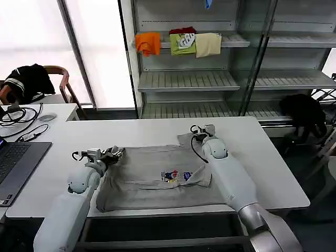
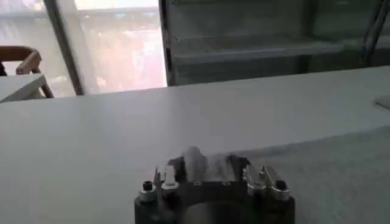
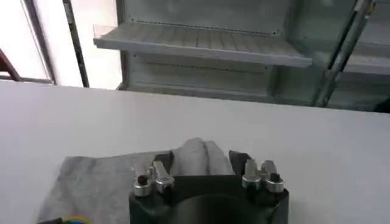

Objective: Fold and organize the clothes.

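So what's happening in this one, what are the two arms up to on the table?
The robot is partway through folding a light grey cotton shirt with a small multicoloured chest print, which is spread on the white table. The left gripper is at the shirt's far left corner, and the right gripper is at its far right corner, where a bunch of grey cloth sits between its jaws. Each arm appears to be gripping its corner, probably ready to fold the shirt over.

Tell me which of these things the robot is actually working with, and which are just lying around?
In the job:
- grey shirt spread on the white table
- left gripper at its far left corner
- right gripper at its far right corner

Just lying about:
- orange, green and cream garments on the shelf
- laptop
- black garment on the chair
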